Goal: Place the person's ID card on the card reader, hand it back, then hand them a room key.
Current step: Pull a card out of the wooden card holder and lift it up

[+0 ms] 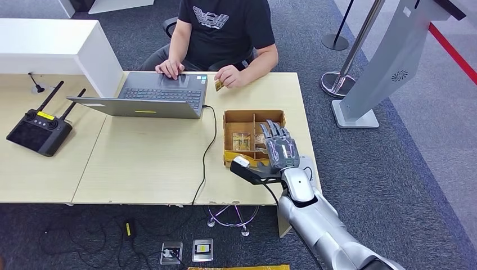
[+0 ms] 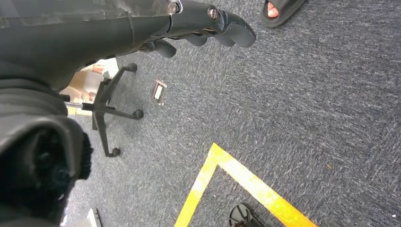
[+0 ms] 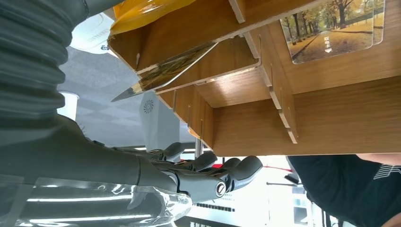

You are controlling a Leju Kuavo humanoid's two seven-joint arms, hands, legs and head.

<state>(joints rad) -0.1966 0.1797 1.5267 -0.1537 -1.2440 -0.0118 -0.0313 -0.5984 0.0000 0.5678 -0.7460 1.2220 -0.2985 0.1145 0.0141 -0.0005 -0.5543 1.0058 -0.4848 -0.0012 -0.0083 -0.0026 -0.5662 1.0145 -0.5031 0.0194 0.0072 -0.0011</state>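
A wooden compartment box stands near the table's right edge, with room key cards lying in it. My right hand hovers over the box's near right part, fingers stretched out, holding nothing. The right wrist view looks close into the box: picture cards with autumn trees lie flat, another card leans in a slot, and my right hand's fingers are straight and empty. A white device, perhaps the card reader, sits beside the box. The person holds a small card. My left hand hangs over the floor, empty.
An open laptop sits in front of the person, its cable running to the table's near edge. A black remote controller lies at the left. A kiosk stand and a stanchion base stand right of the table. A chair base is on the carpet.
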